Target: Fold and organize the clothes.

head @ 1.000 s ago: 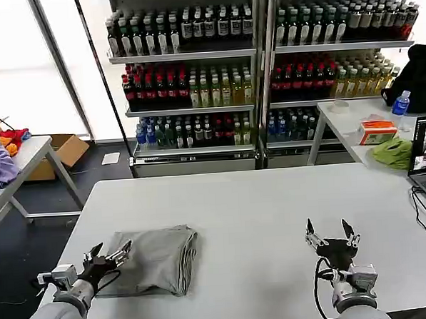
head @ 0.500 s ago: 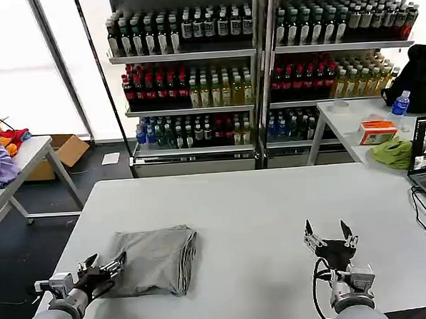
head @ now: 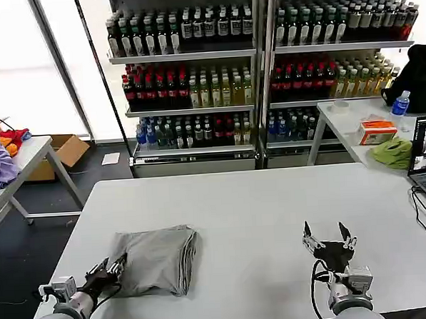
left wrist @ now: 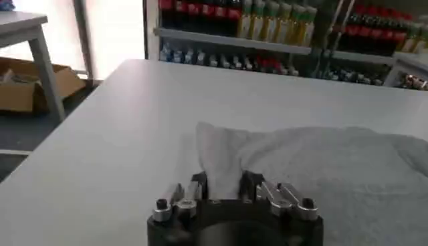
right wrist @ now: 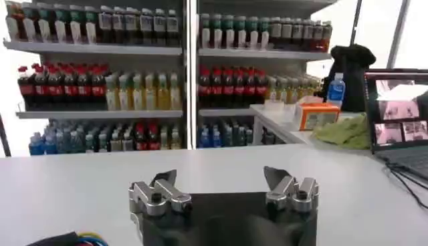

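I see the left gripper [head: 113, 268] clenched on the folded T-shirt's [head: 157, 259] left edge, low on the white table [head: 258, 207]; right gripper [head: 328, 238] released, idle, well apart.

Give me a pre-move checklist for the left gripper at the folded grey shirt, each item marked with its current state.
1. Grey T-shirt lies folded and flat on the white table: ok.
2. Left gripper is at the shirt's left edge, one finger on either side of a raised fold: ok.
3. Left gripper actually clamped on the cloth: cannot tell.
4. Right gripper is open and apart from the shirt, above bare table: ok.
5. Table beyond the shirt is free for sliding or placing it: ok.
6. Shirt edges squared up neatly: not ok, the right edge looks bunched.
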`<action>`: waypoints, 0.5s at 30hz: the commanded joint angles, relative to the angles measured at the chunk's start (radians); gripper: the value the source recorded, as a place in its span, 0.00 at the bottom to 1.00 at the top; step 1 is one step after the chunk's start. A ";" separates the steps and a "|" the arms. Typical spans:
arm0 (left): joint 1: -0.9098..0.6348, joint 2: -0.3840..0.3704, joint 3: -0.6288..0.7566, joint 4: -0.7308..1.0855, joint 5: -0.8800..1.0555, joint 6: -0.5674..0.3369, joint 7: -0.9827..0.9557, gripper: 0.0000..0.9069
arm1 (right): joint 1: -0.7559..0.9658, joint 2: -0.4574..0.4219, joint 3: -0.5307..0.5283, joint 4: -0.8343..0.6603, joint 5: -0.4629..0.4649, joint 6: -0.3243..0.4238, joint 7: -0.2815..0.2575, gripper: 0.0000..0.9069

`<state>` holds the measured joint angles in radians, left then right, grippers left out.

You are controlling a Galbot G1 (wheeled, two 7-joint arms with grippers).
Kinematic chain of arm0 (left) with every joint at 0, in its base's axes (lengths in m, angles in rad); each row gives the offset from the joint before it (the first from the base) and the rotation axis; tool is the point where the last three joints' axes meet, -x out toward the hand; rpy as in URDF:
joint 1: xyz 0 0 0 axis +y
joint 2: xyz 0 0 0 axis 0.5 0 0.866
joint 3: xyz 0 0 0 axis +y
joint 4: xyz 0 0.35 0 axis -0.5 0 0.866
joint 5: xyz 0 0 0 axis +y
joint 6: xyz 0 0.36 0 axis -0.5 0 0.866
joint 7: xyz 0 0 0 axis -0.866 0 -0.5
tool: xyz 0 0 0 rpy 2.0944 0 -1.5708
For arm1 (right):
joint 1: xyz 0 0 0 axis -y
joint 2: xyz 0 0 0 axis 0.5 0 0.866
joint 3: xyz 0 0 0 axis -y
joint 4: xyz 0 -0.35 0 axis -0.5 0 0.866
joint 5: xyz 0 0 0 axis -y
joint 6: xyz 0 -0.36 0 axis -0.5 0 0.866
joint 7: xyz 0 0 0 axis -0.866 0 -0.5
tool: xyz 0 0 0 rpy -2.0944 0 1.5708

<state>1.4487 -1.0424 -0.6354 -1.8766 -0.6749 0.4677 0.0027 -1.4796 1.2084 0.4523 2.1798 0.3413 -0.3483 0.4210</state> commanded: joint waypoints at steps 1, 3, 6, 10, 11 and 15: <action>0.005 -0.012 -0.001 -0.005 -0.025 -0.001 0.008 0.00 | -0.001 0.001 -0.001 0.000 -0.002 0.002 0.002 1.00; 0.007 -0.013 -0.004 -0.004 -0.025 -0.005 0.009 0.00 | 0.001 0.001 -0.002 0.002 -0.002 0.002 0.003 1.00; 0.008 -0.013 -0.015 -0.001 -0.025 -0.016 0.010 0.00 | 0.005 0.000 -0.004 0.002 -0.002 0.002 0.004 1.00; 0.008 -0.001 -0.061 0.004 -0.033 -0.018 0.014 0.00 | 0.012 -0.004 -0.004 0.005 0.002 0.001 0.005 1.00; 0.008 0.006 -0.084 0.004 -0.041 -0.017 0.014 0.00 | 0.014 -0.004 -0.004 0.005 0.003 0.001 0.006 1.00; 0.021 0.065 -0.215 0.021 -0.090 -0.009 0.017 0.00 | 0.024 -0.009 -0.010 0.001 0.006 0.001 0.007 1.00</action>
<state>1.4576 -1.0392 -0.6805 -1.8691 -0.7088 0.4548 0.0162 -1.4626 1.2009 0.4455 2.1827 0.3453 -0.3467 0.4270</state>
